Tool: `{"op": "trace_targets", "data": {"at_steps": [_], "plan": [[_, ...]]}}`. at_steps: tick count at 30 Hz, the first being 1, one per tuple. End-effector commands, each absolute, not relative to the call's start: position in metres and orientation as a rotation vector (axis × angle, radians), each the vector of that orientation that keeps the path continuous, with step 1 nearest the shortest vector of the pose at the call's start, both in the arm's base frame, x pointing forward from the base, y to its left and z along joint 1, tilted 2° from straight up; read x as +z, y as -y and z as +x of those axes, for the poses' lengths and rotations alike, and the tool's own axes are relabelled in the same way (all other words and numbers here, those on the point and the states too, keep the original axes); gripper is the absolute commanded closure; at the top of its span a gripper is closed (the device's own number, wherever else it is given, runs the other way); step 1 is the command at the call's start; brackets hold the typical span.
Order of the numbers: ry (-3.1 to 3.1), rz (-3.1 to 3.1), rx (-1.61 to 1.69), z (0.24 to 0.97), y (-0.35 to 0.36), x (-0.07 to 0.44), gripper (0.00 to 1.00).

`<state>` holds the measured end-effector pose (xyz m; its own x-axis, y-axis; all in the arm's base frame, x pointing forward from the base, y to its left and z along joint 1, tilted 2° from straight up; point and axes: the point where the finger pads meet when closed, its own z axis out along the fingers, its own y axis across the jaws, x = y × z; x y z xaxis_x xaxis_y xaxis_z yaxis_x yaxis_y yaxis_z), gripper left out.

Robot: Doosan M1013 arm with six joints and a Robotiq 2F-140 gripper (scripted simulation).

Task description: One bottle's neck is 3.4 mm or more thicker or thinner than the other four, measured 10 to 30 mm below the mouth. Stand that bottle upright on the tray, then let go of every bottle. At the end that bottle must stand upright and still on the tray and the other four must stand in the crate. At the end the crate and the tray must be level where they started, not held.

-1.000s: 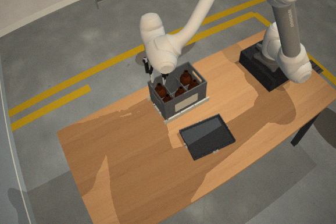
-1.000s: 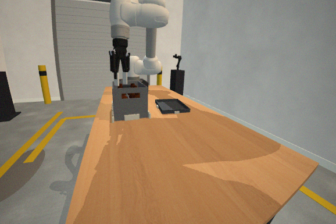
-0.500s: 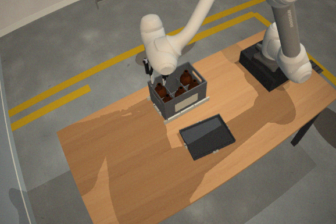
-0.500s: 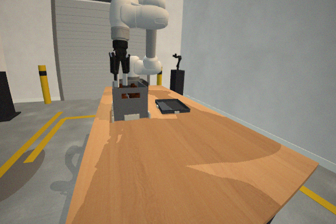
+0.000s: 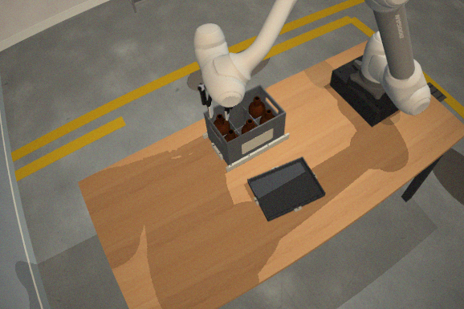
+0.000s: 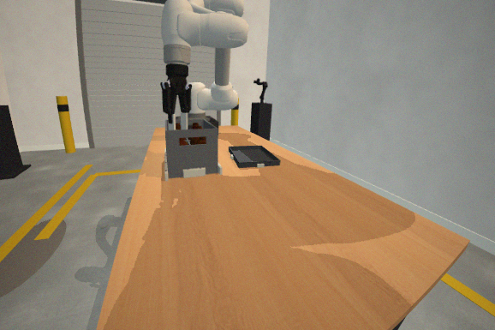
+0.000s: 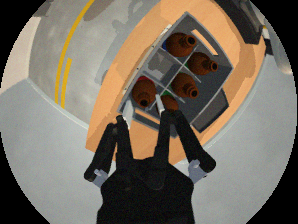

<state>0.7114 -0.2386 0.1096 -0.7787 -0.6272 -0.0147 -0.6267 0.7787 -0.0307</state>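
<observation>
The grey crate [image 5: 236, 154] [image 6: 193, 159] [image 7: 211, 90] stands level on the table. Brown bottles stand in it: one at the tray-side left corner [image 5: 230, 136] [image 7: 170, 103], one mid-row [image 5: 249, 126] [image 7: 183, 84], and others [image 5: 256, 110] [image 5: 267, 116] [image 7: 178, 45] [image 7: 200, 63]. My gripper [image 5: 219, 116] [image 6: 177, 123] [image 7: 143, 102] is partly open, pointing down at the crate's left end. Its fingertips stand either side of the neck of the far-left bottle [image 5: 221, 124] [image 7: 143, 91], not closed on it. The black tray [image 5: 286, 190] [image 6: 255, 156] [image 7: 213, 111] lies level and empty. Neck differences are too small to tell.
The crate's middle compartment [image 5: 238, 115] [image 7: 159, 63] on the far side holds no bottle. Pale locating strips [image 5: 257, 153] edge the crate's base. Thin dividers and raised crate walls surround the bottles. The robot's black base [image 5: 357, 95] stands at the table's right end.
</observation>
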Motion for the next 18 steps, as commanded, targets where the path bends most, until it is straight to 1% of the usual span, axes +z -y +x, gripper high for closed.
{"op": "trace_targets", "data": {"at_steps": [1, 18], "plan": [[-2.939, -1.043, -0.034, 0.709, 0.241, 0.102, 0.62], [-2.939, -1.043, -0.034, 0.710, 0.241, 0.090, 0.62]]}}
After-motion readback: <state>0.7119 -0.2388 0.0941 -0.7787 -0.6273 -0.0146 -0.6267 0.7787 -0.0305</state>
